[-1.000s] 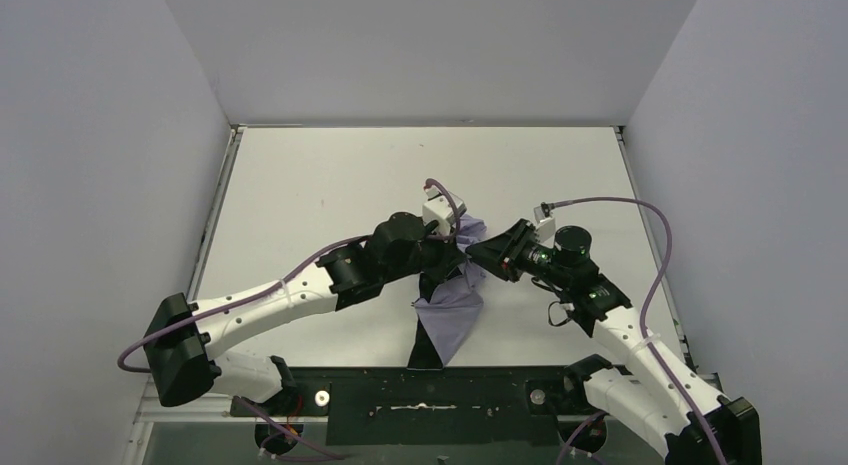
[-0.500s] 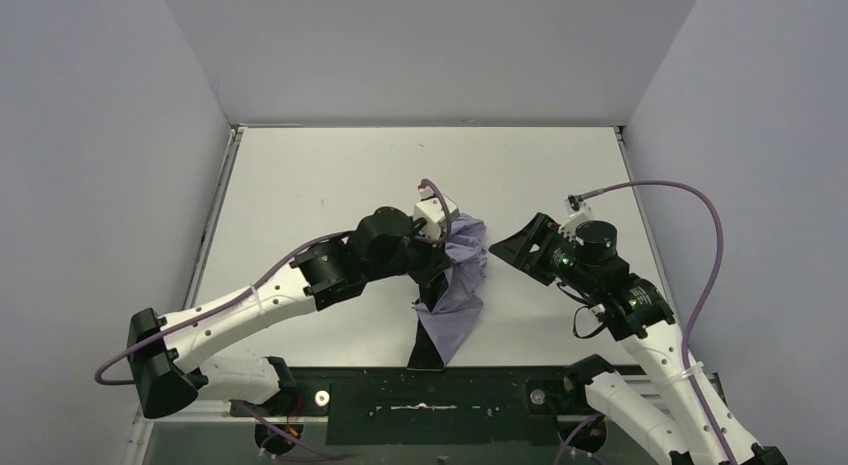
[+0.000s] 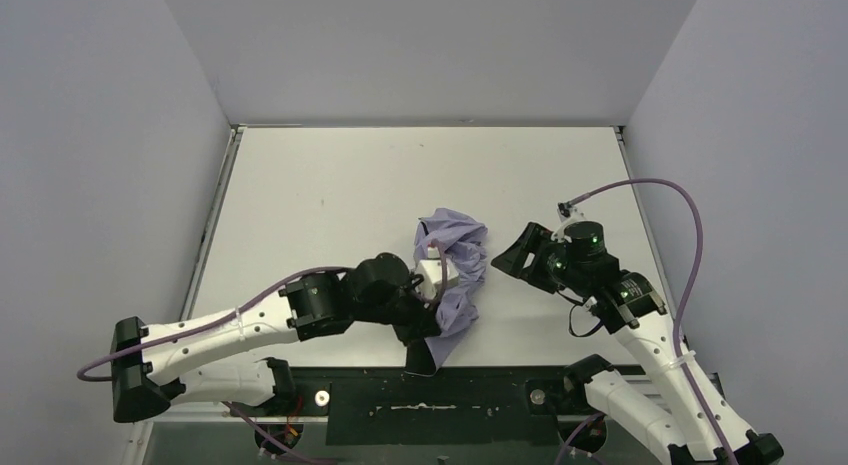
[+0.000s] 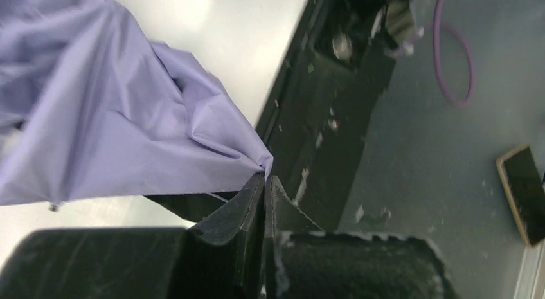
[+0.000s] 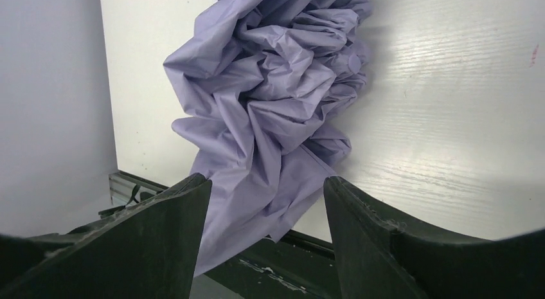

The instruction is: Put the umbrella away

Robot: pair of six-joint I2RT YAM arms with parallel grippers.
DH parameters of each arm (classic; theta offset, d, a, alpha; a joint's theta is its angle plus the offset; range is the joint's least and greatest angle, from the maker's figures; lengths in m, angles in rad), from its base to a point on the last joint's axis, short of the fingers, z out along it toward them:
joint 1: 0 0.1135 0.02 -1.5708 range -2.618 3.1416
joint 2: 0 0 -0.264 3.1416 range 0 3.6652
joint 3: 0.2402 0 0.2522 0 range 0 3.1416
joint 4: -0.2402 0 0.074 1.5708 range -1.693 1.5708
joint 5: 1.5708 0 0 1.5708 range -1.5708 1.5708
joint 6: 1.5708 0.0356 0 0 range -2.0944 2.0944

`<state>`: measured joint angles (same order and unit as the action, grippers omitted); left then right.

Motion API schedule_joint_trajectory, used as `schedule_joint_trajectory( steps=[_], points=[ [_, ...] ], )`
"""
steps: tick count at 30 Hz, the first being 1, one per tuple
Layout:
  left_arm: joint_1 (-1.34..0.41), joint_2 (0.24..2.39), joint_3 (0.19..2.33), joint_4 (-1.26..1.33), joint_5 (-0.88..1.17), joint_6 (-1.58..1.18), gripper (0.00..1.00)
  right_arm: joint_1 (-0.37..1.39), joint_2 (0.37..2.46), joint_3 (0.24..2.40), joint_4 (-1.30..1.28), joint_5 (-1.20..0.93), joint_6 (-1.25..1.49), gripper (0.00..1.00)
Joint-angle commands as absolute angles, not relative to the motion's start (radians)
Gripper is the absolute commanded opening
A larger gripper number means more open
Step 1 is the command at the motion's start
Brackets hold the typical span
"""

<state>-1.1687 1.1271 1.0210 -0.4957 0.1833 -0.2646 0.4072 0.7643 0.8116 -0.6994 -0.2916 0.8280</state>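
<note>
Biggest worry here: the crumpled pale lavender folding umbrella (image 3: 455, 255) is only caught by one tiny corner of cloth, so it could easily be lost. In the left wrist view the left pincer (image 4: 263, 180) is seen pressed practically closed, with just the tip of the fabric (image 4: 109, 138) nipped at the very ends of the fingers; any tug and that corner probably gets pulled free. A second risk: the lower flap is already draped past the near edge of the white tabletop (image 3: 330, 185) onto the black base plate (image 3: 480, 395) at bottom centre, so more dragging that way might see the whole bundle pulled off, or the thin ribs bent or snagged. The umbrella itself is heaped around the middle of the top view, a bit right of centre. The left arm is laid low from the lower left toward centre, its wrist held above the cloth, over its lower left part. The right arm is raised from the lower right and bent, with the right pincer (image 5: 265, 183) spread wide, nothing held, aimed left at the heap and kept just beside it, not touching.
</note>
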Motion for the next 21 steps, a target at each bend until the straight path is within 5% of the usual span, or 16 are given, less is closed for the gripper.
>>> schedule_joint_trajectory(
  steps=[1,6,11,21],
  points=[
    [-1.259,1.093,0.866,-0.404,0.205,-0.359,0.00,0.408,0.783,0.798,-0.674,-0.285,0.799,0.66],
    [-1.333,1.141,0.722,-0.279,0.161,-0.424,0.00,0.413,0.796,0.766,-0.598,-0.362,0.809,0.58],
    [-1.350,1.225,0.644,-0.174,0.155,-0.461,0.00,0.498,0.800,0.721,-0.506,-0.372,0.872,0.40],
    [-1.350,1.087,0.549,-0.153,0.040,-0.542,0.40,0.900,0.861,0.513,-0.119,-0.109,1.122,0.23]
  ],
)
